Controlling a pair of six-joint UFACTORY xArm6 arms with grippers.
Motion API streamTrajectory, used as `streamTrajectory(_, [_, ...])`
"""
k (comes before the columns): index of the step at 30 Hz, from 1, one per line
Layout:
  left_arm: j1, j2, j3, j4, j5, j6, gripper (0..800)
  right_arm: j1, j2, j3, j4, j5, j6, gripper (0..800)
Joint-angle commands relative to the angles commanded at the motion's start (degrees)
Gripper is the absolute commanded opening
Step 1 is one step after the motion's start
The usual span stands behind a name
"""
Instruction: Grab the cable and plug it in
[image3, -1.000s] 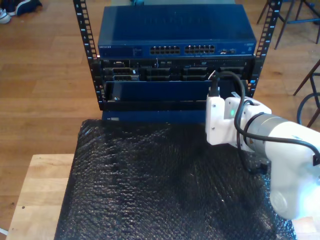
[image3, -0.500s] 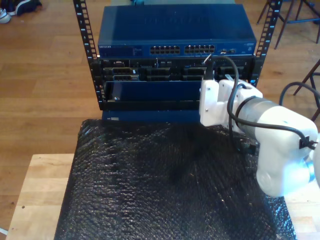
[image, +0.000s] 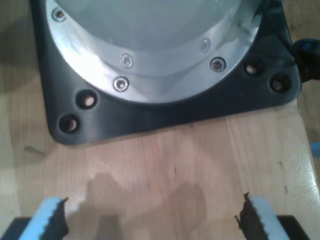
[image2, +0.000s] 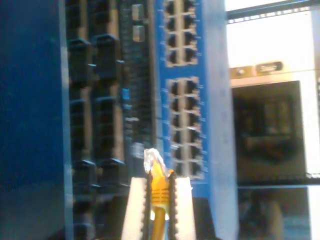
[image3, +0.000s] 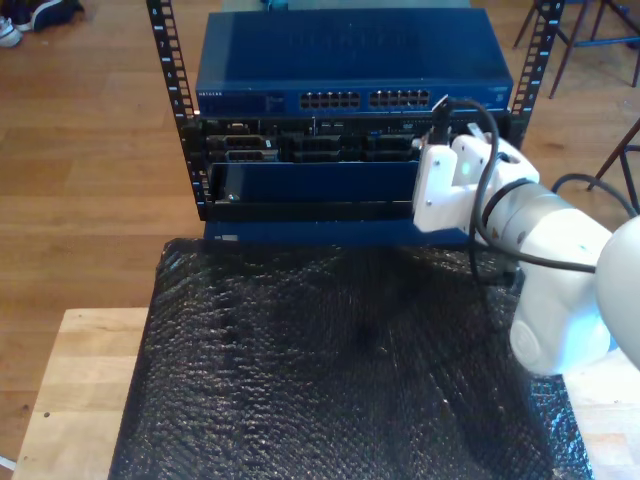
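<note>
Two pads of my second gripper (image2: 159, 200) around the cable (image2: 158, 187) plug.

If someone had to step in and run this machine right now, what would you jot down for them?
My second claw: shut on the cable, clear plug tip pointing at the blue network switch ports, close but not inserted.
My first claw: open, holding nothing, over a wooden surface beside a black base plate.
Done: cable grabbed and brought up to the rack.
Left: line the plug up with a free port, push it in, let go. From these views I cannot tell which port it faces.
</note>
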Motion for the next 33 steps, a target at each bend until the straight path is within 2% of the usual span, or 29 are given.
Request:
streamTrajectory(17, [0.00,0.00,0.00,0.00,0.00,0.00,800,0.00,9.23,-2.99,0.00,-16.53,0.00,0])
streamTrajectory(26, [0.00,0.00,0.00,0.00,0.00,0.00,800,0.44,10.55,-4.48,0.35,-17.32,-1.76,0])
streamTrajectory(30, [0.00,0.00,0.00,0.00,0.00,0.00,800,1.32,11.60,-5.10,3.60,-19.78,-2.37,0])
streamTrajectory(33, [0.00,0.00,0.00,0.00,0.00,0.00,800,2.99,14.33,-7.91,6.07,-23.21,-2.46,0])
